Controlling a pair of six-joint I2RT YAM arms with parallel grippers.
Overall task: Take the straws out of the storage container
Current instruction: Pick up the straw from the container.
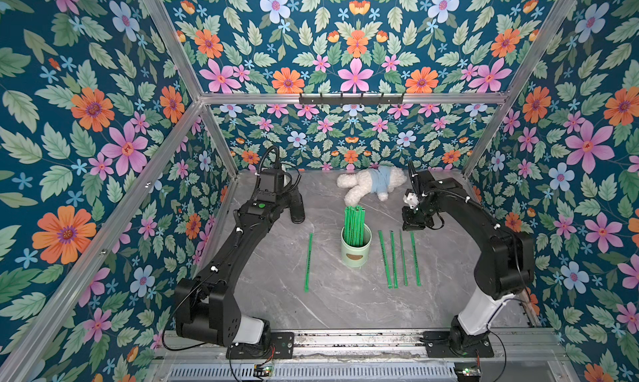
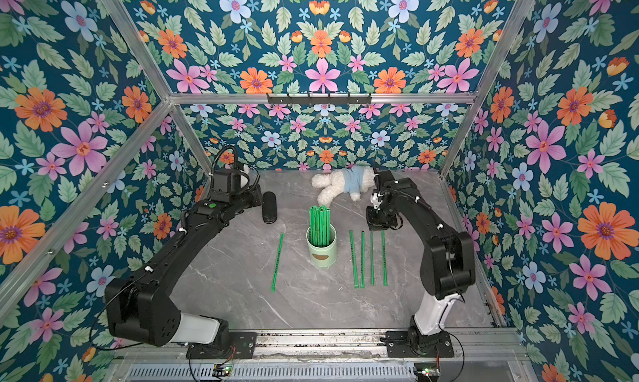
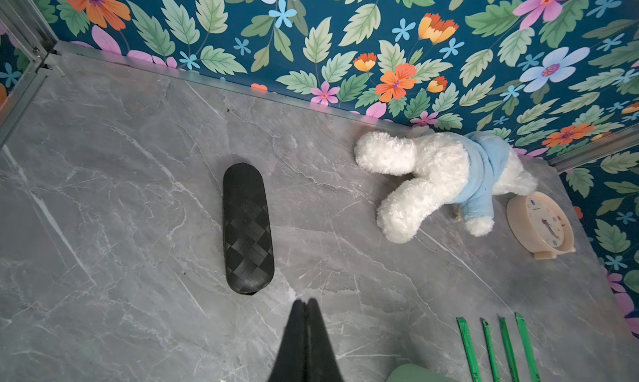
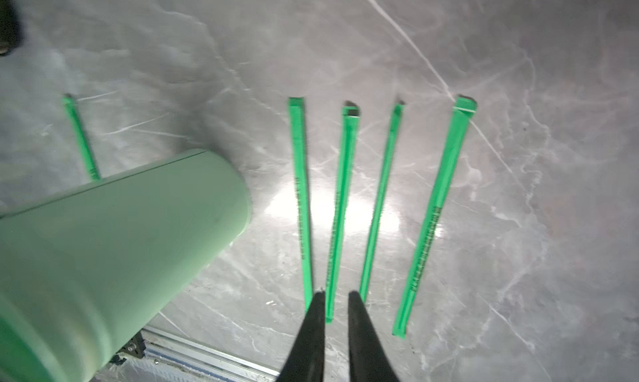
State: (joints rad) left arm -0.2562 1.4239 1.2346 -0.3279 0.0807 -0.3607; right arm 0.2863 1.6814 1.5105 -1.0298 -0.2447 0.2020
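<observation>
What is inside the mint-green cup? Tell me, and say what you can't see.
A bunch of green straws stands upright in the storage container, rising well above its rim. Its wall hides their lower ends and the bottom.

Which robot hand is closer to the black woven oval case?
Left. The left hand is just short of the black woven oval case; the right hand is far off, at the ends of four bright green straws lying flat.
</observation>
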